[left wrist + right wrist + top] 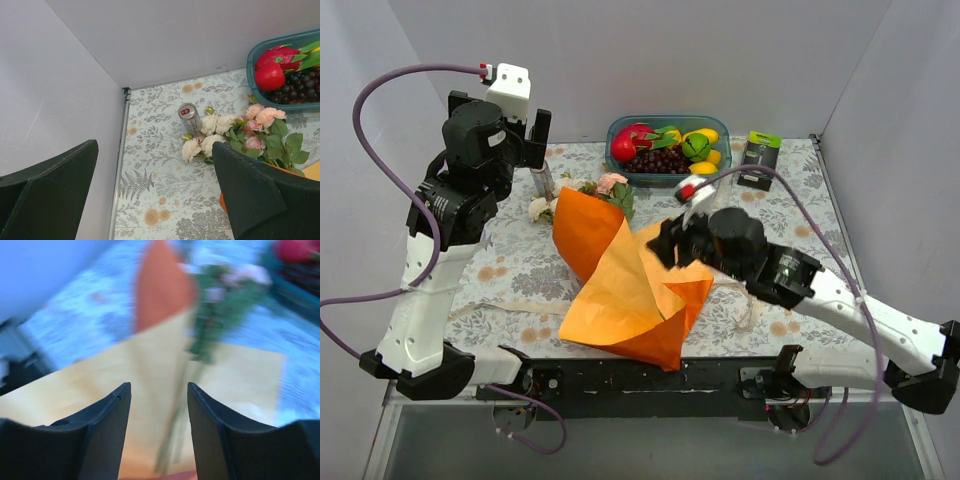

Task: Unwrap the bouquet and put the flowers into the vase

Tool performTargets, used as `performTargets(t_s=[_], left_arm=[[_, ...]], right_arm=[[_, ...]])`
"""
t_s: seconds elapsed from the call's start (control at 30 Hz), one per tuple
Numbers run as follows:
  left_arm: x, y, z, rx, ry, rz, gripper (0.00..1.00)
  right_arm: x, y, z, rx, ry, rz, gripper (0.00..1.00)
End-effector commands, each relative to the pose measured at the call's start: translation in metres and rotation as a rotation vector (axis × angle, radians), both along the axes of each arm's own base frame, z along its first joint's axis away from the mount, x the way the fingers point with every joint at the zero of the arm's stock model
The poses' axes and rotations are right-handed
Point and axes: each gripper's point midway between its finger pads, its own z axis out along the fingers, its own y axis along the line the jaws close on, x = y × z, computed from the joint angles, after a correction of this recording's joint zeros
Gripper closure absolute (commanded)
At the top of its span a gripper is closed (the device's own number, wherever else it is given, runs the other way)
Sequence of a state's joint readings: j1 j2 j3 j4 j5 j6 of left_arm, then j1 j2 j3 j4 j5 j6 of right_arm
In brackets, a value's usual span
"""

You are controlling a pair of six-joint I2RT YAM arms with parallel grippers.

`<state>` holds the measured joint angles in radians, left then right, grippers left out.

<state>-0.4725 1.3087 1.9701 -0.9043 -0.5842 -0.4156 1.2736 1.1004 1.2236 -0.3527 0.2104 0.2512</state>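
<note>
**Handling.** The bouquet [610, 250], pink and cream roses in a cone of bright orange wrapping paper, lies on the floral-patterned tabletop [790, 200], heads toward the far side. The orange wrapping paper [620, 290] is already spread partly open. It should be light, thin and springy: expect it to slide, crease or tear rather than resist. The flowers [235, 132] are judged soft and easily crushed at the heads. Grip the thin green stems [172, 440] instead, low down and bunched together, with gentle force.

**Tools.** The right tool [158, 387] hangs over the opened paper with its fingers partly apart. The stems run along the gap below it. That view is blurred, and contact cannot be confirmed. Nothing appears clamped.

The left tool [155, 145] is raised near the far left corner, fingers spread fully apart, holding and touching nothing.

**Surroundings.** A silver drink can [190, 117] stands just beside the cream blooms. A blue tub of fruit [252, 80] sits near the pink ones. The vase cannot be made out in any view.
</note>
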Motion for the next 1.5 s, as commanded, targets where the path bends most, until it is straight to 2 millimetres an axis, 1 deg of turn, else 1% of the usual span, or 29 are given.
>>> performTargets(t_s=[0.0,0.03,0.07,0.1,0.13,0.17,0.2,0.23,0.3,0.33,0.37,0.43,0.47,0.53,0.6,0.67,0.87,0.9,0.93,1.0,1.03,1.07,1.1,1.2,1.23,1.3,1.33,1.37,1.47], left_arm=[[-0.012,0.007,0.008,-0.016,-0.034,0.008,0.02],[-0.012,0.007,0.006,-0.015,-0.028,0.007,0.02],[-0.012,0.007,0.005,-0.021,-0.025,0.006,0.02],[-0.013,0.007,0.005,-0.021,-0.022,0.005,0.02],[-0.014,0.008,0.004,-0.02,-0.023,0.008,0.02],[-0.014,0.008,0.003,-0.017,-0.018,0.006,0.02],[-0.016,0.009,0.005,-0.013,-0.024,0.005,0.02],[-0.016,0.01,0.005,-0.006,-0.024,0.009,0.02],[-0.018,0.012,0.007,-0.001,-0.031,0.01,0.02],[-0.018,0.013,0.007,0.001,-0.033,0.016,0.02],[-0.019,0.013,0.008,0.0,-0.034,0.015,0.02],[-0.021,0.015,0.009,0.002,-0.036,0.017,0.02],[-0.021,0.015,0.009,0.007,-0.036,0.018,0.02],[-0.021,0.017,0.009,0.012,-0.043,0.023,0.02],[-0.021,0.017,0.011,0.011,-0.046,0.026,0.02],[-0.021,0.017,0.014,0.011,-0.053,0.027,0.02],[-0.022,0.018,0.019,0.016,-0.059,0.029,0.02],[-0.022,0.018,0.019,0.016,-0.06,0.028,0.02],[-0.023,0.019,0.02,0.016,-0.06,0.028,0.02],[-0.022,0.018,0.017,0.021,-0.051,0.024,0.02],[-0.022,0.017,0.015,0.024,-0.047,0.019,0.02],[-0.021,0.017,0.013,0.027,-0.041,0.019,0.02],[-0.02,0.016,0.01,0.029,-0.037,0.016,0.02],[-0.018,0.014,0.007,0.034,-0.037,0.011,0.02],[-0.017,0.014,0.007,0.034,-0.038,0.009,0.02],[-0.016,0.013,0.008,0.036,-0.042,0.007,0.02],[-0.015,0.012,0.006,0.041,-0.039,0.006,0.02],[-0.014,0.012,0.005,0.042,-0.038,0.003,0.02],[-0.012,0.01,0.004,0.043,-0.037,0.0,0.02]], right_arm=[[0.122,-0.047,-0.1,-0.164,0.085,-0.374,0.44],[0.141,-0.052,-0.11,-0.16,0.094,-0.42,0.44],[0.152,-0.053,-0.12,-0.157,0.112,-0.445,0.44],[0.158,-0.048,-0.138,-0.152,0.165,-0.434,0.44],[0.17,-0.05,-0.143,-0.12,0.175,-0.445,0.44],[0.173,-0.045,-0.148,-0.114,0.185,-0.432,0.44],[0.173,-0.036,-0.164,-0.146,0.212,-0.398,0.44],[0.175,-0.025,-0.161,-0.14,0.224,-0.365,0.44],[0.166,-0.011,-0.184,-0.187,0.279,-0.307,0.45],[0.156,0.002,-0.185,-0.172,0.285,-0.255,0.45],[0.141,0.005,-0.195,-0.176,0.315,-0.206,0.45],[0.118,0.026,-0.177,-0.065,0.285,-0.107,0.45],[0.103,0.026,-0.185,-0.063,0.31,-0.068,0.45],[0.085,0.036,-0.175,0.011,0.341,-0.004,0.45],[0.063,0.034,-0.18,0.054,0.408,0.049,0.45],[0.055,0.037,-0.177,0.084,0.423,0.079,0.45],[0.02,0.039,-0.19,0.042,0.466,0.153,0.46],[0.016,0.04,-0.192,0.031,0.464,0.161,0.46],[0.003,0.045,-0.192,0.011,0.459,0.191,0.46],[-0.001,0.049,-0.195,-0.046,0.399,0.164,0.46],[-0.02,0.051,-0.198,-0.098,0.395,0.188,0.46],[-0.017,0.055,-0.189,-0.097,0.349,0.15,0.46],[-0.03,0.058,-0.187,-0.111,0.334,0.168,0.46],[-0.035,0.052,-0.182,-0.115,0.31,0.109,0.47],[-0.047,0.05,-0.184,-0.139,0.305,0.117,0.46],[-0.052,0.044,-0.183,-0.151,0.285,0.082,0.46],[-0.066,0.041,-0.186,-0.171,0.284,0.102,0.46],[-0.07,0.04,-0.185,-0.169,0.282,0.099,0.46],[-0.087,0.024,-0.196,-0.253,0.274,0.071,0.46]])
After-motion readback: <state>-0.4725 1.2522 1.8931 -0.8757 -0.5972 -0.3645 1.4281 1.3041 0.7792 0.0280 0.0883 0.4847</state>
